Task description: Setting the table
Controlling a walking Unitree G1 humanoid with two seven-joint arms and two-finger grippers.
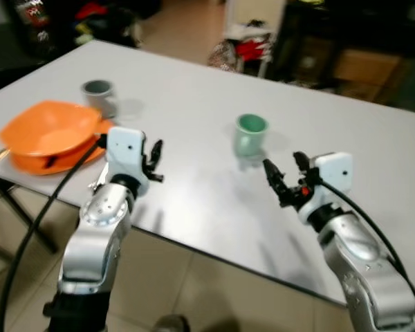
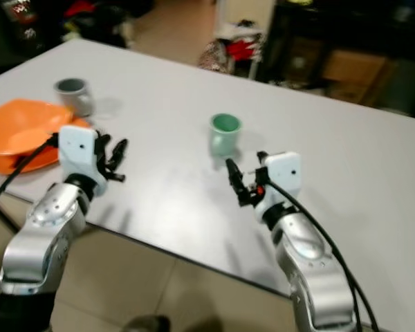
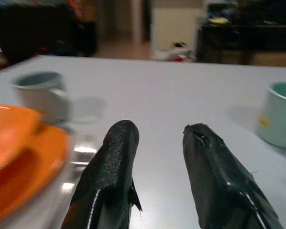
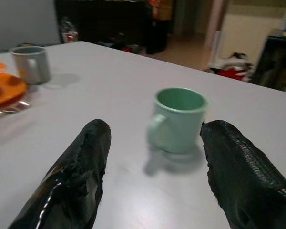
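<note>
A green mug (image 1: 250, 133) stands upright near the middle of the grey table (image 1: 194, 97). My right gripper (image 1: 285, 171) hovers open just short of it, fingers pointing at the mug (image 4: 178, 119) with nothing between them. At the table's left an orange bowl (image 1: 47, 126) rests on an orange plate (image 1: 90, 153), and a grey mug (image 1: 99, 96) stands behind them. My left gripper (image 1: 152, 159) is open beside the plate's right edge, holding nothing. A shiny utensil (image 3: 81, 151) lies by the plate (image 3: 24, 179).
The table's near edge runs just under both arms, with tiled floor (image 1: 159, 277) below. Dark furniture and red clutter (image 1: 252, 48) stand beyond the far edge. The table surface between the two mugs is bare.
</note>
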